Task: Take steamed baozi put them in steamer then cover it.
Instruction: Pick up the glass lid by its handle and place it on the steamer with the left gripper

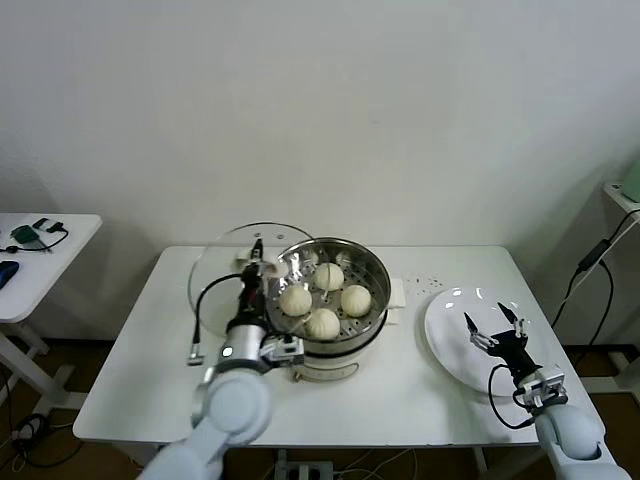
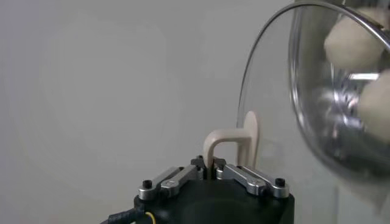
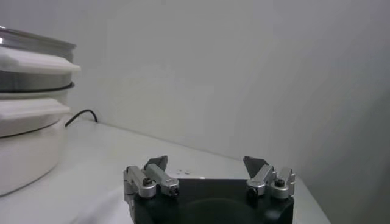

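Four small, round, pale cream baozi (image 1: 322, 297) are already seated in the round shiny stainless-steel steamer (image 1: 372, 262) at the middle of the white desk (image 1: 130, 360); only the covering is left, it is judged. The round clear glass cover (image 1: 225, 258) is held tilted just left of the steamer (its rim overlapping the pot's edge), with the left claw (image 1: 254, 262) clamped on its white bar handle (image 2: 226, 140). The right claw (image 1: 492, 325) is spread apart over the flat white plate (image 1: 450, 335) at the right.
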Robot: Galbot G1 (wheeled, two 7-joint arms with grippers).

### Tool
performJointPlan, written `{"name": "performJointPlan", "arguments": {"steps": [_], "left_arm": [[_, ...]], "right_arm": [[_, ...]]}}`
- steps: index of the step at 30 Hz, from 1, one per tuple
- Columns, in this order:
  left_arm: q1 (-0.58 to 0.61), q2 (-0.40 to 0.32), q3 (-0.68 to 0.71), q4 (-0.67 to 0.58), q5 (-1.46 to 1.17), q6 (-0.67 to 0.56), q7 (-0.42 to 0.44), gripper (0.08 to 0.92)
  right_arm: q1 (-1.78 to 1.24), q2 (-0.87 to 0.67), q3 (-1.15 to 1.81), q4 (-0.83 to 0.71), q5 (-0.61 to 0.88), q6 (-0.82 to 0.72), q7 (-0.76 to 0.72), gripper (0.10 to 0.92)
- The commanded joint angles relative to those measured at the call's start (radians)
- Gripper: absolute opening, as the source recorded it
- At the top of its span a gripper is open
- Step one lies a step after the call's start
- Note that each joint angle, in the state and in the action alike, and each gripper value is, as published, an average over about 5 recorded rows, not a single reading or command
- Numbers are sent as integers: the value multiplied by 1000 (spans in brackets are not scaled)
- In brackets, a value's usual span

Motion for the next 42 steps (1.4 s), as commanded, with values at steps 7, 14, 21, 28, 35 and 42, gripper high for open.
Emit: {"name": "performJointPlan", "arguments": {"steps": [7,14,21,28,35,42], "left_arm": [[-119,-359,126,255,136,54,27,150],[-104,-367,105,294,123,54,14,150],[-107,-357,86,323,119,54,8,150],[-112,-344,80,335,122,54,15,150],[-133,-325,81,344,125,54,22,150],[-122,-323,84,348,126,54,22,150]], "right_arm": [[-6,5,28,-11,-16,9,-4,823],[-6,10,30,-15,-28,13,-8,823],[-4,11,30,-19,-34,16,-11,823],[-8,4,33,-19,-36,19,-16,823],[-12,-4,42,-20,-35,21,-20,823],[-11,-1,43,-23,-37,23,-23,823]]}}
